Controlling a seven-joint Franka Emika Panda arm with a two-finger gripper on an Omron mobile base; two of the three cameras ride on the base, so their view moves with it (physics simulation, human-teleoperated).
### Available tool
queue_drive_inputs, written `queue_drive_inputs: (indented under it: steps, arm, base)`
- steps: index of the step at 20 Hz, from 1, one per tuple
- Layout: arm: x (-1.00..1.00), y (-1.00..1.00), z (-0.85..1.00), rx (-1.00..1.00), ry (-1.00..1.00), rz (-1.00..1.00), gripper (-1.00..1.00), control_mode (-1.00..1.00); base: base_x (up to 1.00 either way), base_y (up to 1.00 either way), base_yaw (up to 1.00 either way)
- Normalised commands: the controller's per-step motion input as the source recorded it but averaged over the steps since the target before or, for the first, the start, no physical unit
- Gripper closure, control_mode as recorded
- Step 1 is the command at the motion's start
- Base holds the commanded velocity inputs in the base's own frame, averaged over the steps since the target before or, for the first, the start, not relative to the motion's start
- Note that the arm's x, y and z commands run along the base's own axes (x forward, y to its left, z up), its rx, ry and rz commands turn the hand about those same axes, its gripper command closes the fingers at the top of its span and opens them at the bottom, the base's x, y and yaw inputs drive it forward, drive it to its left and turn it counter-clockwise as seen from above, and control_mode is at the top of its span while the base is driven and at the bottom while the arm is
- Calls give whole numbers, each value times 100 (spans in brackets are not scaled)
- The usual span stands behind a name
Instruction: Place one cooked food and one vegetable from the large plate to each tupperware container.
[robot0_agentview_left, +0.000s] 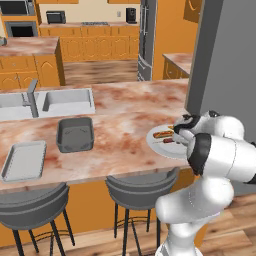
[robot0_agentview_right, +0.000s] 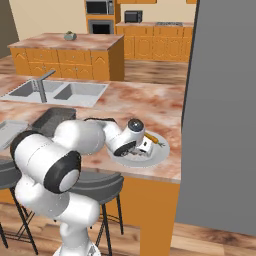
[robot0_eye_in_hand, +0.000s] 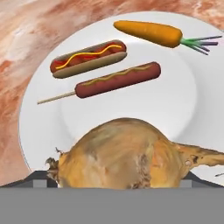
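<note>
Nearest the hand camera sits a brown onion, right between the spread jaws of the gripper, which stand apart on either side of it and are not clamped on anything. Left to right across the table: the shallow tray, then the deep tub, then the large plate under the hand. Beyond the onion on the plate lie a hot dog, a skewered sausage and a carrot, their long axes running across the hand view. Both containers are well to the left, so the lift likely swings that way

Glossy white arm, dark joint bands
</note>
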Motion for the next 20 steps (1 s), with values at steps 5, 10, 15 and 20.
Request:
queue_drive_inputs:
  steps: [5, 10, 15, 20]
  arm:
    - [-47, 77, 100, -1, -12, 8, 100, -100]
    - [-7, 64, 100, -8, 0, 26, 100, -100]
    - [1, 92, 81, -1, 12, 22, 100, -100]
    - [21, 100, 24, 0, 6, 22, 100, -100]
  base:
    - [0, 0, 0]
    - [0, 0, 0]
    - [0, 0, 0]
    - [0, 0, 0]
